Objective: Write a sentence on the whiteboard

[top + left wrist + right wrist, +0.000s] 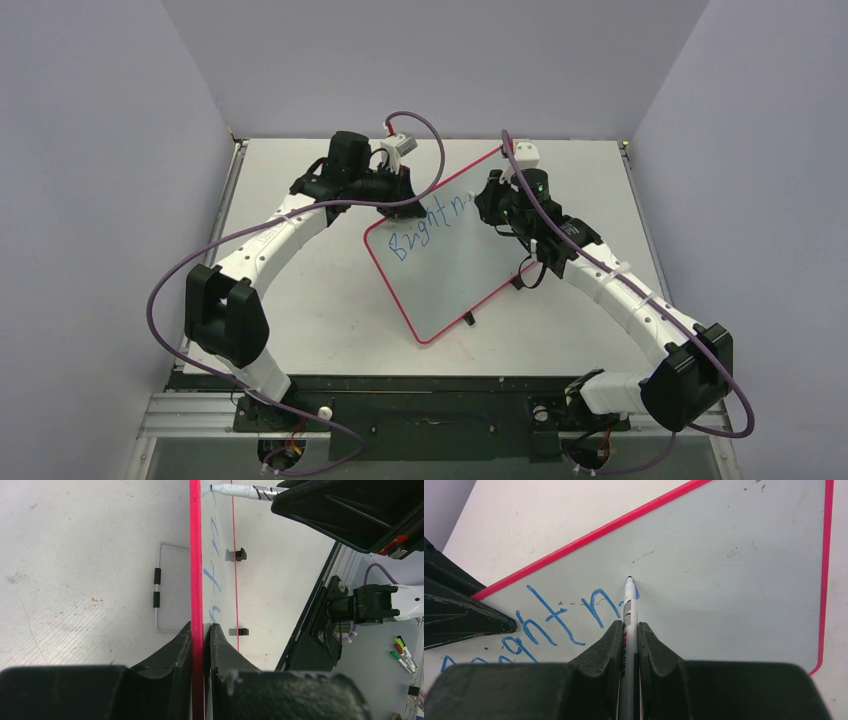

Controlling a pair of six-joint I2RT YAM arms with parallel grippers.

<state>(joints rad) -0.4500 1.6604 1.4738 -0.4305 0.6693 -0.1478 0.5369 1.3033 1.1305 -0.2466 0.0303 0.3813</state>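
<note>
Booth with plain lavender-grey walls (90, 150) left, far and right.
White tabletop (300, 310), scuffed, between them; black plate (430, 385) and aluminium rail (190, 415) along its near edge; even light, soft shadows.

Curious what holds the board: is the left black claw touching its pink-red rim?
Touching. Left wrist view: the black left gripper is shut on the flat white whiteboard, one finger against each side of its pink-red rim.

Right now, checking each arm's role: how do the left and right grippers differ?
The left gripper clamps the whiteboard's red rim; the right gripper clamps a marker. The left sits at the board's edge; the right is over its face, marker tip touching beside the blue writing. Both are shut.
</note>
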